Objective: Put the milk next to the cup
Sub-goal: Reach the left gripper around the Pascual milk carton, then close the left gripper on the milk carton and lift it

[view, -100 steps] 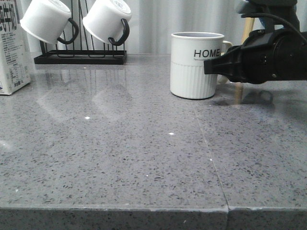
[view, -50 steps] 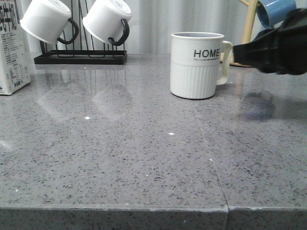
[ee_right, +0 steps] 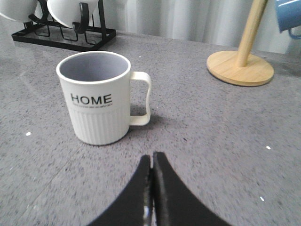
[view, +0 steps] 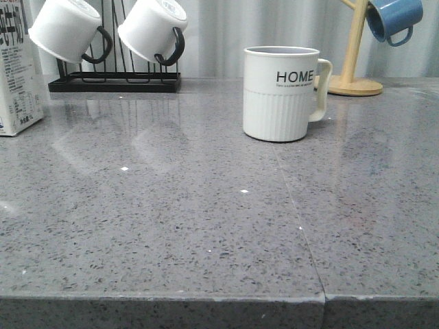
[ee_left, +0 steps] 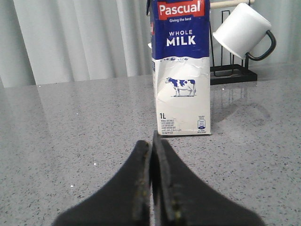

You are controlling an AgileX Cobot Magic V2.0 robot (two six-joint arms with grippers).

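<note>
While both grippers (ee_left: 151, 141) (ee_right: 151, 162) sit pinched closed on nothing, the milk (ee_left: 181, 66) stands upright: white carton, blue top, little cow, far from the cup (view: 281, 92).

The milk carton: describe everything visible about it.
The milk carton is a tall rectangular box that looks like coated paperboard, dark blue on top and white below. It carries a red Pascual label, WHOLE MILK lettering, a small cow picture and a 1L mark. It stands upright on the grey speckled countertop, in front of the black mug rack. In the front view only its edge shows at far left, well away from the HOME cup. Nothing grips it.
</note>
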